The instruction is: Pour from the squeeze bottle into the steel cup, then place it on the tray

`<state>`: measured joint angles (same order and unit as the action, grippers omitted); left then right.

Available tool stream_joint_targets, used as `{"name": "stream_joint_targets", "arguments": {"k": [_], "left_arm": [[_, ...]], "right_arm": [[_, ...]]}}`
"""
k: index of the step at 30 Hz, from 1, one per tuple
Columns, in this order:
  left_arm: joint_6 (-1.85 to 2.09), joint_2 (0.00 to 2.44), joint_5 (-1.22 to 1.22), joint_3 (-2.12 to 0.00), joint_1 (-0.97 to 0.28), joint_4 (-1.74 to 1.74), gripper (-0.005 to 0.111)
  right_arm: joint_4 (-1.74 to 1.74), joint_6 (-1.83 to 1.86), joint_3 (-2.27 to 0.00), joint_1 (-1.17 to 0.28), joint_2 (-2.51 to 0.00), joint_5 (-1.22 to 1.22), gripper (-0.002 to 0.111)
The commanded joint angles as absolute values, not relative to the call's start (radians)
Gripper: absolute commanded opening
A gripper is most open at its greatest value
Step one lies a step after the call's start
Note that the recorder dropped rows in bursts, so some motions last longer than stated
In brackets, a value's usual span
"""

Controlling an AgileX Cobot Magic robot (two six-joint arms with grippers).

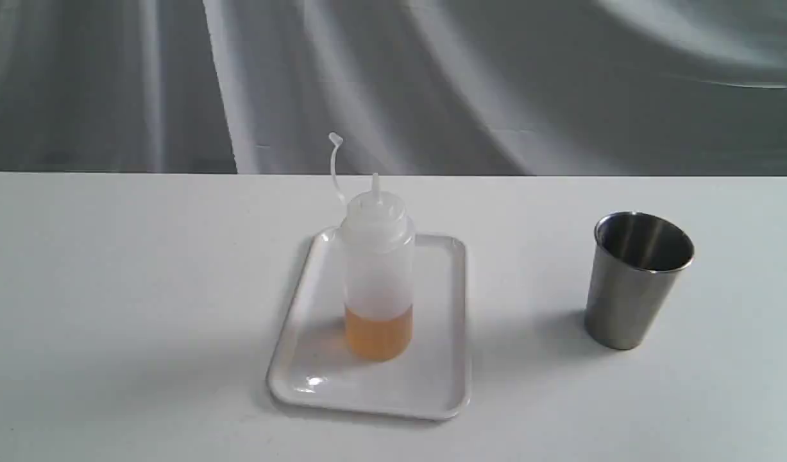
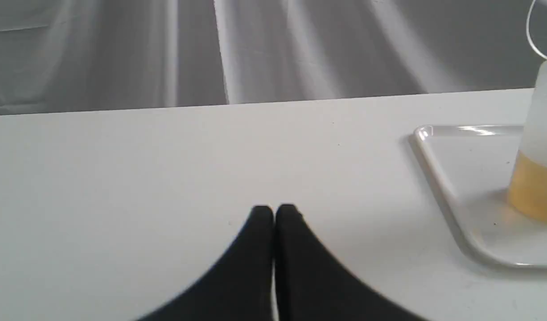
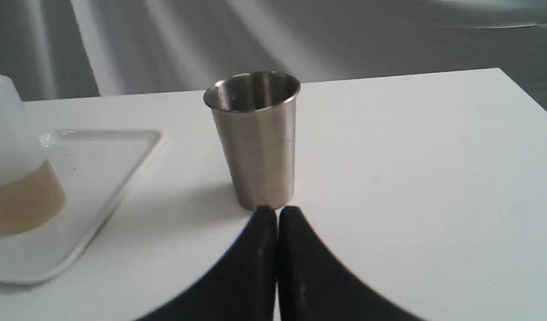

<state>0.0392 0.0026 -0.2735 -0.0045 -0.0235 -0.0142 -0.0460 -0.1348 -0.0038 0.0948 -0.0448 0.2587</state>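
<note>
The squeeze bottle (image 1: 376, 269) stands upright on the white tray (image 1: 316, 378) at the table's middle, amber liquid in its lower part and its cap strap curling up behind the open nozzle. The steel cup (image 1: 634, 280) stands upright on the table to the right of the tray. Neither gripper shows in the exterior view. In the left wrist view my left gripper (image 2: 274, 211) is shut and empty over bare table, with the tray (image 2: 438, 178) and bottle (image 2: 538, 160) off to one side. My right gripper (image 3: 277, 213) is shut and empty just in front of the cup (image 3: 257, 142).
The white table (image 1: 143, 289) ends at a far edge in front of a grey draped backdrop (image 1: 431, 83). The table's right corner shows in the right wrist view beyond the cup.
</note>
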Motion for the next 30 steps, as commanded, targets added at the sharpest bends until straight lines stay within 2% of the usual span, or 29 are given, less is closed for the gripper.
{"name": "stream_joint_targets", "arguments": {"k": [1,30], "left_arm": [[0.036,0.000,-0.266,0.000,-0.022,-0.015,0.000],[0.037,0.000,-0.266,0.000,-0.022,-0.015,0.000]], "right_arm": [[-0.047,-0.096,0.000,0.119,-0.038,0.267,0.000],[-0.050,-0.029,0.000,0.151,0.000,0.337,0.000]]}}
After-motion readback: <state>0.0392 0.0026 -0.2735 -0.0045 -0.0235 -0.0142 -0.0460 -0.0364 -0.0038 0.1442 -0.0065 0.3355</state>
